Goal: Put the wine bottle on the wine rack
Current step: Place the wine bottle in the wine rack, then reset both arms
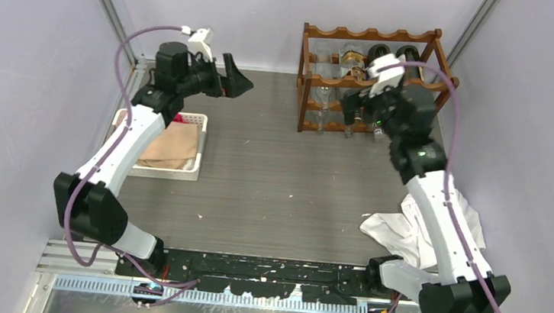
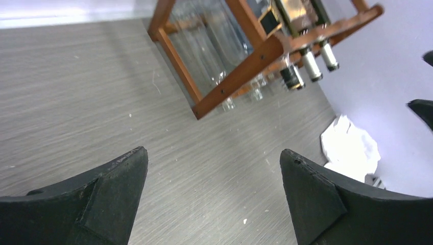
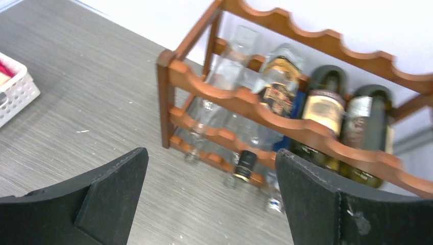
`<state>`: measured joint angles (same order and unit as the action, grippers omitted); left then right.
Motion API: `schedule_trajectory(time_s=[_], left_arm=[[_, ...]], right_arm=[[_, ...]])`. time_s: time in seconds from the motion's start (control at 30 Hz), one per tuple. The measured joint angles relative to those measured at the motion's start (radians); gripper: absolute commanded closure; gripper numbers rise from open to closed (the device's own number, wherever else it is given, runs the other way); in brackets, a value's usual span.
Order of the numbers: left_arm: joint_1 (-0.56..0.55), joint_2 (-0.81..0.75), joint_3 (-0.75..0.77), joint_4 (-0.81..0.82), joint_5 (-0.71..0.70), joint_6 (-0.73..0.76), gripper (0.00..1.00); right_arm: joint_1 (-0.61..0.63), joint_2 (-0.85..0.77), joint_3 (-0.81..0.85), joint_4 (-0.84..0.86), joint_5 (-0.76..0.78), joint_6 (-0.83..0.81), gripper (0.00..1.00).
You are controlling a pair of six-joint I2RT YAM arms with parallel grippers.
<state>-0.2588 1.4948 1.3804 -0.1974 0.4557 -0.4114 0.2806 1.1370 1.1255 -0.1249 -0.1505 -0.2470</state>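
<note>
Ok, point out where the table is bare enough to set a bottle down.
The wide middle of the table, between the white basket and the wine rack, is bare. Crowded: the right side, with the rack, right arm and white cloth.

The wine rack is reddish-brown wood. It carries two dark green wine bottles with cream and gold labels, next to clear glass bottles. The counter is grey with a fine streaked grain, and the basket and crumpled cloth are white.
</note>
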Motion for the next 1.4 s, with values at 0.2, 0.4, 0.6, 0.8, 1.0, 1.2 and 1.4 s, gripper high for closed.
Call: schedule_trajectory(time_s=[0.2, 0.4, 0.6, 0.8, 1.0, 1.2, 1.4], left_arm=[[0.068, -0.095, 0.116, -0.124, -0.048, -0.060, 0.00], [0.125, -0.109, 0.362, -0.280, -0.080, -0.060, 0.00], [0.129, -0.174, 0.463, -0.359, -0.093, -0.056, 0.00], [0.129, -0.260, 0.465, -0.406, -0.093, -0.062, 0.00], [0.129, -0.281, 0.465, -0.426, -0.090, -0.077, 0.00], [0.129, -0.292, 0.462, -0.486, -0.085, -0.070, 0.00], [0.129, -0.359, 0.426, -0.511, -0.085, -0.055, 0.00]], right_arm=[[-0.159, 0.081, 0.456, -0.443, 0.040, 0.069, 0.00], [-0.230, 0.209, 0.787, -0.638, 0.293, 0.190, 0.00], [-0.258, 0.210, 0.912, -0.699, 0.430, 0.261, 0.00], [-0.257, 0.156, 0.934, -0.699, 0.491, 0.301, 0.00], [-0.257, 0.097, 0.911, -0.690, 0.515, 0.314, 0.00], [-0.257, 0.063, 0.869, -0.690, 0.520, 0.325, 0.00], [-0.257, 0.050, 0.829, -0.691, 0.519, 0.325, 0.00]])
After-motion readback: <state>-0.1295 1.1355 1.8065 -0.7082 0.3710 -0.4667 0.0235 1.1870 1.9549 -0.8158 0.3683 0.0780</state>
